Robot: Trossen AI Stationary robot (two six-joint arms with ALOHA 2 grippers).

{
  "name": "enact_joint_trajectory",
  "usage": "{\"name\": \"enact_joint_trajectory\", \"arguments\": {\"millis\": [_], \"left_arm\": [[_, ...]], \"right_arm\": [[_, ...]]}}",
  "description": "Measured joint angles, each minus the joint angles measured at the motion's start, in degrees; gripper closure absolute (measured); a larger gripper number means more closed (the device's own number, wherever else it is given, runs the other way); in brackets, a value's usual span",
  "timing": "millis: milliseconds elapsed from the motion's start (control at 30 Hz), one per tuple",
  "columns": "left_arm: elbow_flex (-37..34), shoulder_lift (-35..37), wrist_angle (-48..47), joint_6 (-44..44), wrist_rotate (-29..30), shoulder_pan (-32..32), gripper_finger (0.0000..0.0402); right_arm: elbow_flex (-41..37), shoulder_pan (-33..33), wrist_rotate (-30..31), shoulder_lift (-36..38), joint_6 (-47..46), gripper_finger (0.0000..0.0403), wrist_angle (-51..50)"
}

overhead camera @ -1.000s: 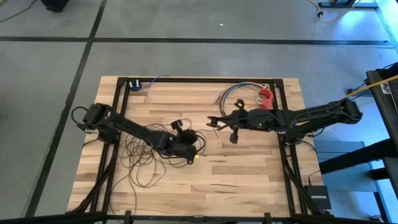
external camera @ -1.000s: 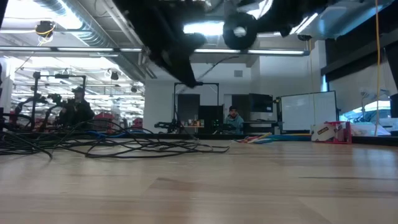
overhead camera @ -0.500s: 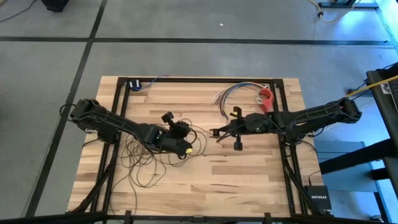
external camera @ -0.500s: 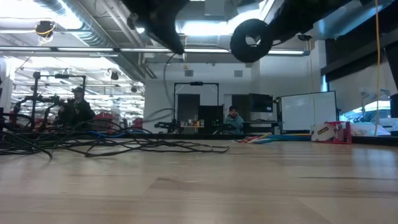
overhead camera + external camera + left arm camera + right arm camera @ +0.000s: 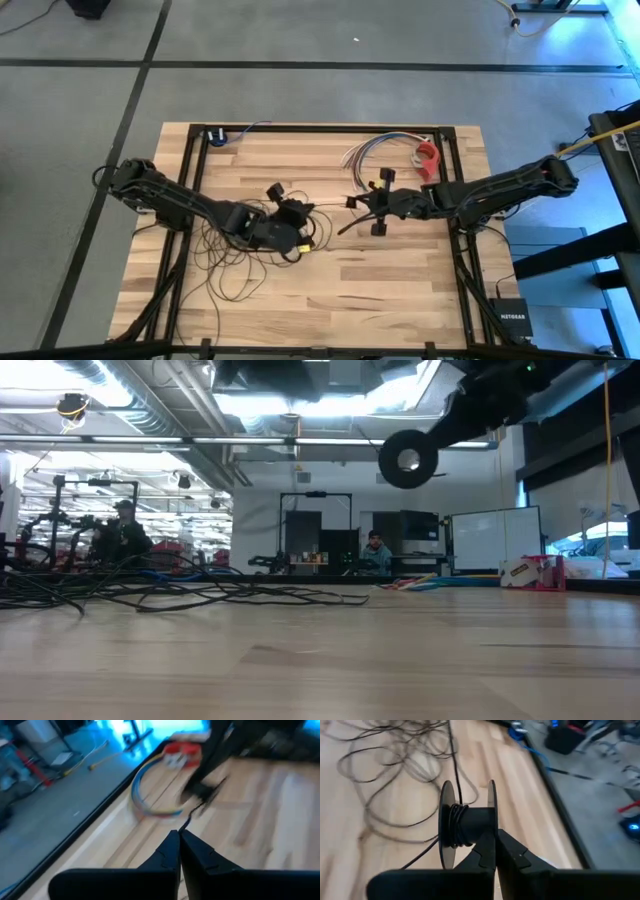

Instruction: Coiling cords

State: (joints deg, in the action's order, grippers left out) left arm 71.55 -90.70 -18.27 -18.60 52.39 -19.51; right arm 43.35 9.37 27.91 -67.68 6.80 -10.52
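Winding cords: we hold a spool point(image 5: 467, 830) mid-table.
Right gripper point(image 5: 494, 851) clamps spool; left gripper point(image 5: 179, 849) closed on the cord, above cords point(image 5: 228, 255) near left edge.

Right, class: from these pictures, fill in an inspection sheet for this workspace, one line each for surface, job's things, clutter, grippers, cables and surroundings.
Surface: wooden table with a black frame.
Job's things: thin dark cord lies in loose loops on the table's left; a few turns sit on a black spool.
Clutter: bundle of multicoloured wires and a red object at the far edge.
Grippers: left gripper shut, above the loops; right gripper shut on the spool's flange, above mid-table.
Cables: yellow cable off the table's right.
Surroundings: grey floor; seated people in the room behind.
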Motion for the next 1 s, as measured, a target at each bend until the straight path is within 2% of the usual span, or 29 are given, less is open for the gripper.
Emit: {"name": "enact_joint_trajectory", "arguments": {"millis": [200, 400, 700, 1000], "left_arm": [[0.00, -2.58, 14.33, 5.78, -4.46, 1.11, 0.0401], [0.02, -6.60, 23.13, 8.29, -8.79, 2.29, 0.0401], [0.02, -13.18, 26.87, 7.35, -10.02, 2.72, 0.0401], [0.04, -15.48, 22.69, 3.78, -9.28, 4.76, 0.0401]], "right_arm": [[-0.07, 0.00, 2.73, -3.69, 0.43, 0.0401, 7.36], [-0.07, -0.01, 6.04, -6.67, 0.44, 0.0401, 14.09], [-0.07, -0.02, 3.91, -6.71, -0.03, 0.0401, 20.98], [0.13, 0.00, 1.57, -2.80, -0.58, 0.0401, 21.61]]}}
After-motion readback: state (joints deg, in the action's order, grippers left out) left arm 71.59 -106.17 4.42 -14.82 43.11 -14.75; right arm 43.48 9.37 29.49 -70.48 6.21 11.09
